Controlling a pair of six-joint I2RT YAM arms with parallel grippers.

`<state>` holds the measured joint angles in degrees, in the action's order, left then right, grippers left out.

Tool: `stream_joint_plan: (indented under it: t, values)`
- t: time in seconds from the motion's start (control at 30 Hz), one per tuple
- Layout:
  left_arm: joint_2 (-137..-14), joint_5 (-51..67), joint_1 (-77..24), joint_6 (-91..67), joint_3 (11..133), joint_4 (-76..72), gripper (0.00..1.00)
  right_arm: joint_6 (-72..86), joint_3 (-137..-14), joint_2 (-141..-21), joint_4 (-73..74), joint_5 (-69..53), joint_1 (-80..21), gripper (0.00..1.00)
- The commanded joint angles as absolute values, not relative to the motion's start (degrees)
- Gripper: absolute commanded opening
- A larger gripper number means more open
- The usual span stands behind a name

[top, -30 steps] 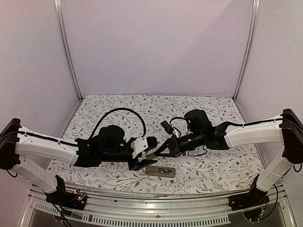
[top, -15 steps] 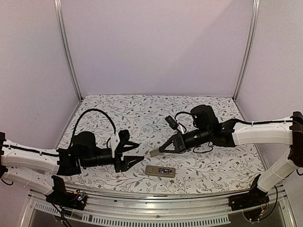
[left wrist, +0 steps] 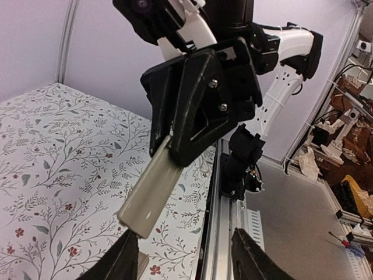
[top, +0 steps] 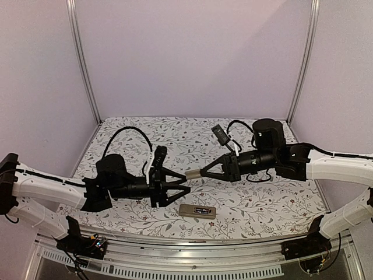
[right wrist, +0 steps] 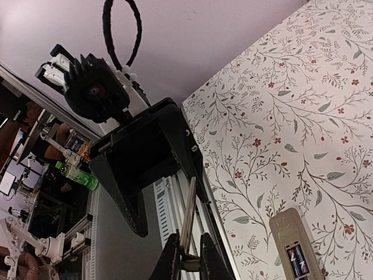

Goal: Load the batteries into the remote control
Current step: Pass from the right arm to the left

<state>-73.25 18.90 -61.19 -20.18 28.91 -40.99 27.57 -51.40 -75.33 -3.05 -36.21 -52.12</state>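
The right gripper (top: 205, 172) was clamped on one end of the small tan cover panel (top: 194, 174), holding it up off the bench (top: 145, 134) with the free end stuck out toward the other arm. That reads as an offer. Gripping the panel by its tip left most of its length bare for a second grasp.

The left gripper (top: 180, 188) faced it from the opposite side, jaws apart and nothing between them. In the left wrist view the panel's free end hung just above the gap between the fingers (left wrist: 129, 256), near one of them but not gripped. This looked like a handover or regrip in mid-air, probably to get the panel into a better orientation for fitting.

The remote control (top: 197, 211) lay flat on the bench near the front edge, just below and between the two grippers, tan back up. In the right wrist view its dark recess was uncovered and the batteries (right wrist: 296, 261) appeared to be seated in it, though they were too small to count with certainty. Lying back-up and clear of both arms, it was positioned to take the cover, so the loading seemed nearly finished, with only the panel left to fit.
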Motion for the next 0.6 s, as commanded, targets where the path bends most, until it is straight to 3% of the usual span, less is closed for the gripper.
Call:
stream_joint_plan:
  t: [0.0,0.4,0.57]
  values:
    - [-74.14,22.03,-60.50,-24.67,30.27,-46.35,0.54,23.64,-51.16,-73.53,-3.85,-36.76,-52.74,0.09]
    - [-75.15,22.33,-59.68,-25.69,31.04,-48.77,0.39,22.50,-50.89,-72.99,-5.05,-39.35,-53.09,0.09]
    - [-76.13,23.10,-59.63,-25.68,31.81,-48.19,0.26,22.48,-50.98,-73.02,-5.51,-39.80,-53.09,0.10]
